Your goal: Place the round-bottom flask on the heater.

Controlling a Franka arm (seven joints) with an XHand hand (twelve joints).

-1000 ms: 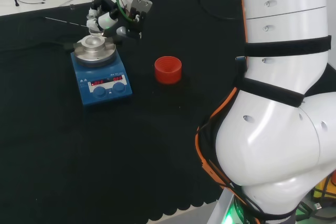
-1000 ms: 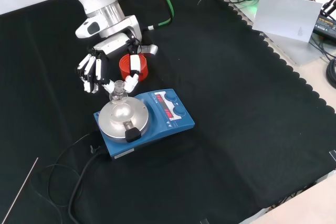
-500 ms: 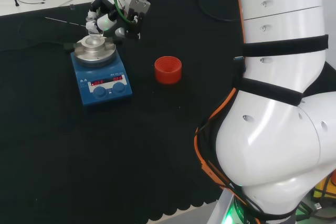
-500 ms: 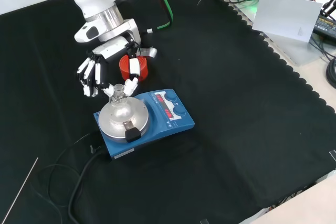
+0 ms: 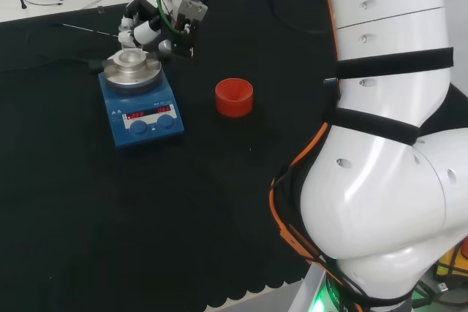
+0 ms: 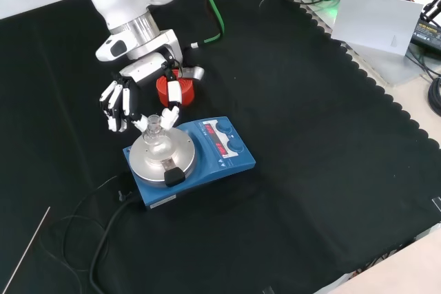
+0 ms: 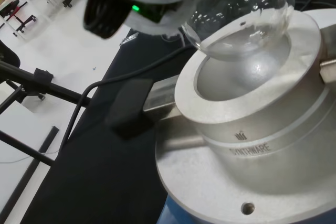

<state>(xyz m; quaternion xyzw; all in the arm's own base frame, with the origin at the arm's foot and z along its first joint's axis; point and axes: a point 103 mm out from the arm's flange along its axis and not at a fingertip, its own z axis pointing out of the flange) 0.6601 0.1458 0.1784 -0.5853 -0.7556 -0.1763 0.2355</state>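
Note:
A clear round-bottom flask (image 6: 153, 129) is held neck-up with its bulb (image 7: 236, 19) just above the silver bowl (image 7: 252, 108) of the blue heater (image 6: 220, 160). In the head view the flask (image 5: 131, 54) is a faint glint over the bowl (image 5: 131, 71). My hand (image 6: 116, 101) hangs just above and behind it. The thumb (image 6: 169, 111) and one fingertip sit on either side of the flask's neck, pinching it, while the other fingers are spread straight. The hand (image 5: 170, 23) shows over the heater's far side in the head view.
A red ribbed ring stand (image 5: 234, 97) sits on the cloth to the right of the heater in the head view, partly behind the hand (image 6: 164, 87) in the front view. The heater's black cable (image 6: 89, 239) loops toward the front-left. A thin rod (image 6: 27, 249) lies nearby.
The hand has tilted and shifted slightly down-left in the front view, and the flask has sunk a little closer to the bowl. The heater and red ring stayed put.

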